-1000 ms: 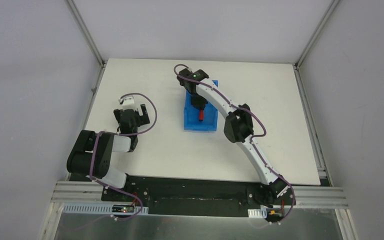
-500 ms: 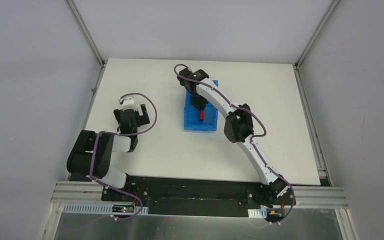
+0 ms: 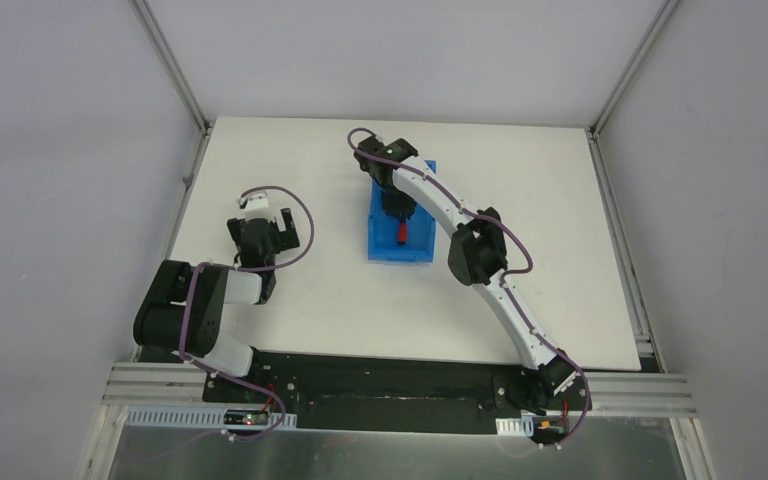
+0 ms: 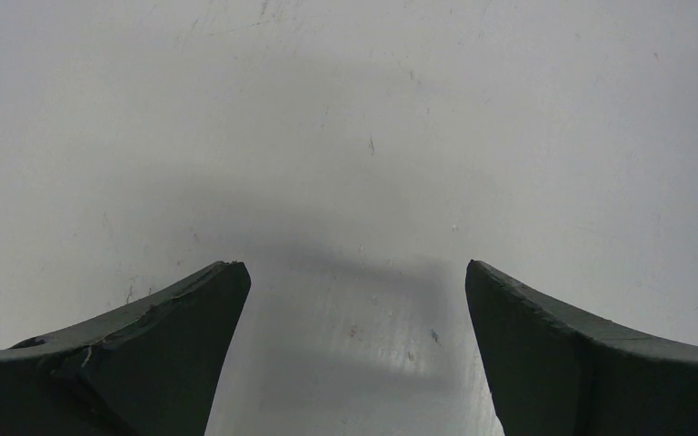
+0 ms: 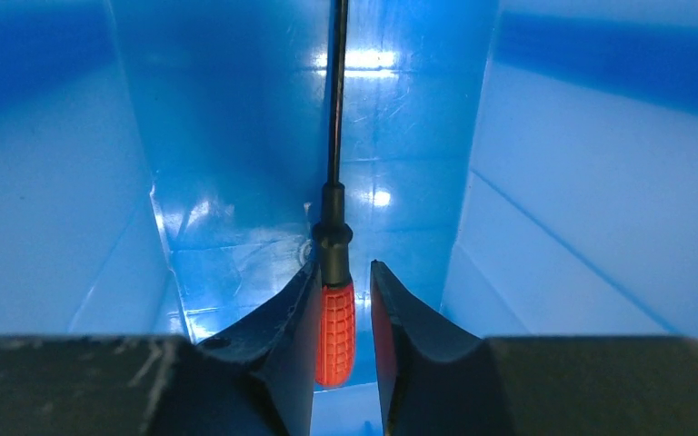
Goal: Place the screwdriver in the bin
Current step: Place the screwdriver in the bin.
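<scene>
Screwdriver (image 5: 336,327) sits right between my right gripper's (image 5: 344,265) fingers, red handle in the gap and thin black shaft running straight ahead of me, lined up with the long way of the bin (image 5: 554,227). My jaws stand a little apart: the handle leans on one finger, and a sliver of blue shows between it and the other, so I call that a loose hold at best, not a clamp. Blue walls rise on both sides of me, so I am down inside the bin, and the top view puts the red handle within its outline. Whether the tip touches the floor I cannot tell; the shaft leaves the frame. The floor looks slick and glossy, so I expect the tool to slide, not stick. Room is tight sideways, free upward, so my way out is up. My left gripper (image 4: 354,272) hangs wide open over bare white table (image 3: 290,160), well apart from the bin.
</scene>
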`<action>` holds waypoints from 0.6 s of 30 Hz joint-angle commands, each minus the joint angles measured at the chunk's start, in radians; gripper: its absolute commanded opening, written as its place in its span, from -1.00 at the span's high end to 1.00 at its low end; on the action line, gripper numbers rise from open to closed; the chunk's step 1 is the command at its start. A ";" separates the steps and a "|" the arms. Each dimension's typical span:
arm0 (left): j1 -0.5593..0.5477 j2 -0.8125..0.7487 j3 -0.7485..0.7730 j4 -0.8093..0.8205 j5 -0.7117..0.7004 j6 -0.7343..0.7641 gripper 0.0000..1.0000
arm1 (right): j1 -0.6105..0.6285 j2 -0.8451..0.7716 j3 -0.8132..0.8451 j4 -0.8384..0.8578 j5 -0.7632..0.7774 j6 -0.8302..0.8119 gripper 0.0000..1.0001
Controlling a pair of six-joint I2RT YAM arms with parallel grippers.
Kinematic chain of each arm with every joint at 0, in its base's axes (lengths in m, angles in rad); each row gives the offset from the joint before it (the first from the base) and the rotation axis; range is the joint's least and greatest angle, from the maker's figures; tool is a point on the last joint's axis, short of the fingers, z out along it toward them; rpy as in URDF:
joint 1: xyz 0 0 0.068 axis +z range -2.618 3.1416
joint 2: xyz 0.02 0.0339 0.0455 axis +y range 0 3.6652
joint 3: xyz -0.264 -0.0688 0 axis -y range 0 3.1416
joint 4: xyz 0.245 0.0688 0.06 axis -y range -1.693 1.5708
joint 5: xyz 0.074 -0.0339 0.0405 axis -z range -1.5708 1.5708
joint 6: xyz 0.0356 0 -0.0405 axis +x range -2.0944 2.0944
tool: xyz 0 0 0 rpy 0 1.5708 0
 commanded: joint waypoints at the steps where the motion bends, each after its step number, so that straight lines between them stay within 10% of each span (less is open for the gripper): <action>1: 0.005 -0.001 0.014 0.019 -0.013 -0.005 -0.98 | -0.006 -0.006 0.045 0.005 0.013 -0.003 0.41; 18: 0.004 -0.001 0.014 0.019 -0.013 -0.005 -0.98 | -0.018 -0.063 0.094 -0.007 -0.007 -0.030 0.41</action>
